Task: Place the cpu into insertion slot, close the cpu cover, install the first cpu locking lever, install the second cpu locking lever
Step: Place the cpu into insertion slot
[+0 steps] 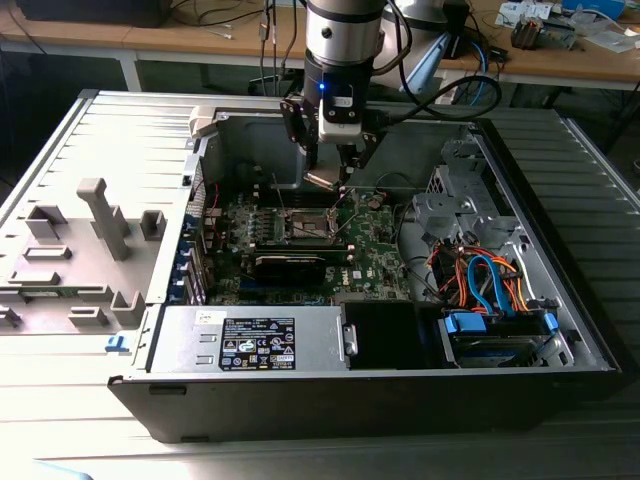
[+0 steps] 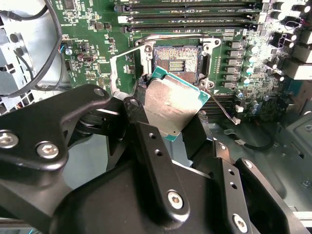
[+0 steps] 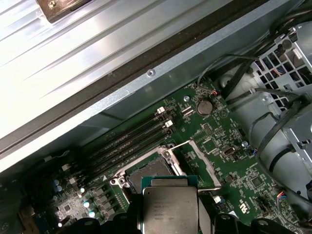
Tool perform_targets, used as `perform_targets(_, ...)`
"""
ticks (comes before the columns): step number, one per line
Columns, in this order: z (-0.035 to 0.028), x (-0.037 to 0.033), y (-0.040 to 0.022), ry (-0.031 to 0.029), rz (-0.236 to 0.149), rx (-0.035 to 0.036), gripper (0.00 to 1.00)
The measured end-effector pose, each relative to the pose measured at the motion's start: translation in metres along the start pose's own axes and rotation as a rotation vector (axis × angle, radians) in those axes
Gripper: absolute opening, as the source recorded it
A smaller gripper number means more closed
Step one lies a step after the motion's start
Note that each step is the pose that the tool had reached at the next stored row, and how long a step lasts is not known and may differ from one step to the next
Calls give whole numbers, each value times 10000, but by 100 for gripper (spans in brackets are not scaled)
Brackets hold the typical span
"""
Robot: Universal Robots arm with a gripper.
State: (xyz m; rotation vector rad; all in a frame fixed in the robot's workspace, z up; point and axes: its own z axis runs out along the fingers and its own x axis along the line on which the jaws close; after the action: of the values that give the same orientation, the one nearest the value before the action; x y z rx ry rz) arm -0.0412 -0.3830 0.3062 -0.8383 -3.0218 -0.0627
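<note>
The cpu was gripped by the part-open hand just above the empty insertion slot, the cpu cover was seen open, and seating, closing and locking were not yet done.

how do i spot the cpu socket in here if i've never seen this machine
Inside the open computer case, find the green motherboard. Next to its long black memory slots sits the insertion slot: the only dark square recess, metal-rimmed, nearest the cpu held in the jaws.
</note>
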Motion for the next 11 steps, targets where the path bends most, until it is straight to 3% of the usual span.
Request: perform_targets(11,2,0,0,-4,108,-1,55)
